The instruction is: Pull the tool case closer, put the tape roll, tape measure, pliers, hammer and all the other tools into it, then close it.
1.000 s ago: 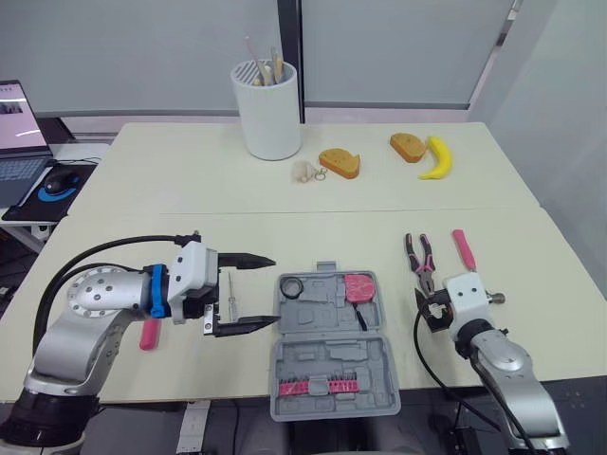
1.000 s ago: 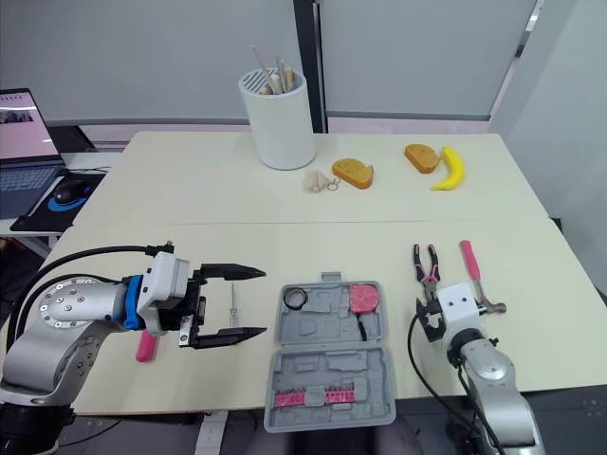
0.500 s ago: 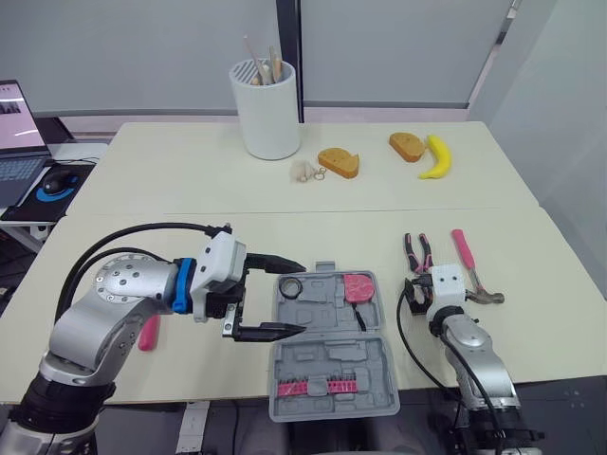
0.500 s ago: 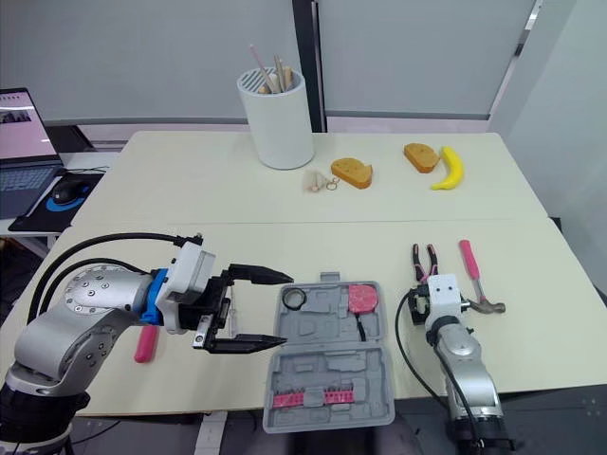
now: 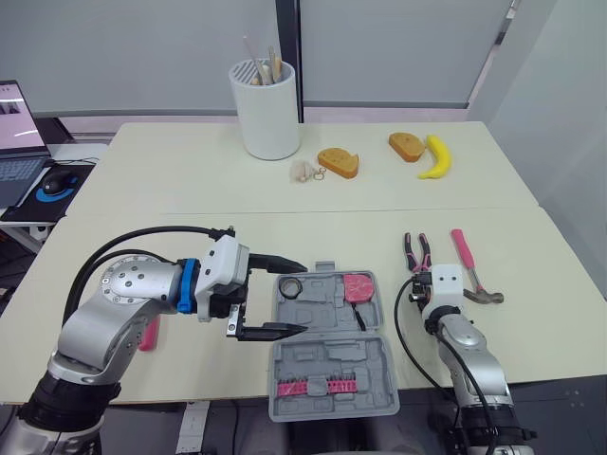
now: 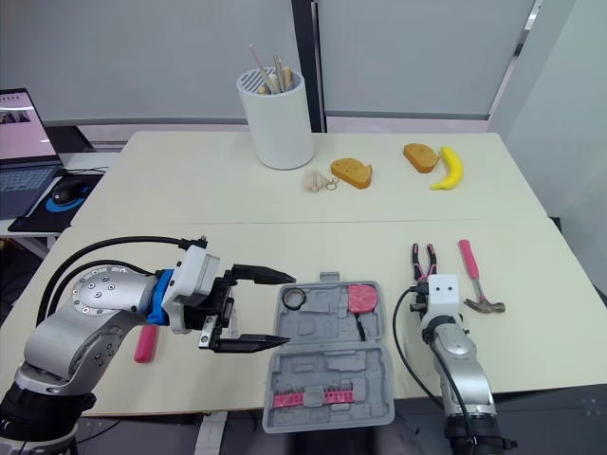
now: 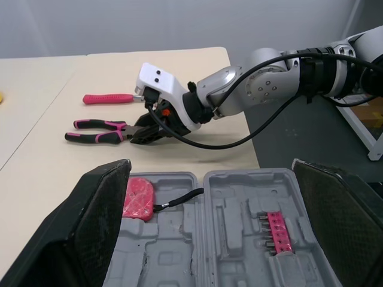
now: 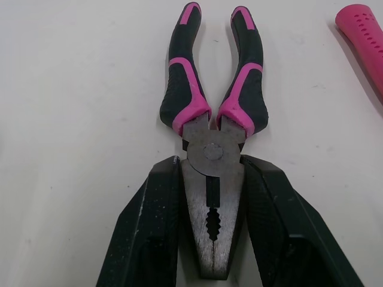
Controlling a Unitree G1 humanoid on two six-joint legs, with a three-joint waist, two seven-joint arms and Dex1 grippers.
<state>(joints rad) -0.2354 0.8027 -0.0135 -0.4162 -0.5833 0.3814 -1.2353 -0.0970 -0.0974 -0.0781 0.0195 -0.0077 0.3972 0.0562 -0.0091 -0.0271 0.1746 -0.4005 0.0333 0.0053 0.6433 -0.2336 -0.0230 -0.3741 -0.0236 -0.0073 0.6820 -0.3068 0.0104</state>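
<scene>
I have the tool case [image 5: 322, 358] lying open on the table at 6 o'clock, near the front edge, both grey halves flat. In the far half, the tape roll [image 5: 290, 286] sits in the 11 o'clock corner and the pink tape measure [image 5: 358, 287] in the 1 o'clock corner. A row of pink bits [image 5: 313, 386] lines the near half towards 6 o'clock.

My left gripper [image 5: 303, 297] comes in from 9 o'clock of the case with its jaws wide apart and nothing between them. One fingertip sits by the case's far-left corner and the other over the hinge line. I can't tell whether either touches the plastic.

The pliers [image 8: 210, 149] lie flat on the table at 2 o'clock from the case, handles pointing away to 12 o'clock. My right gripper [image 8: 210, 160] is on them, and the wrist view shows its two fingers [image 8: 149, 227] pressed against both sides of the metal head, so I read the jaws as clamped on the pliers. The hammer [image 5: 465, 252] lies just beside them at 3 o'clock, apart from them, pink handle towards 12 o'clock.

A pink tool handle [image 5: 149, 334] pokes out from behind my left arm at 9 o'clock of the case, too hidden to name. A white cup [image 5: 268, 114] and a banana [image 5: 437, 157] sit well away at the far side
</scene>
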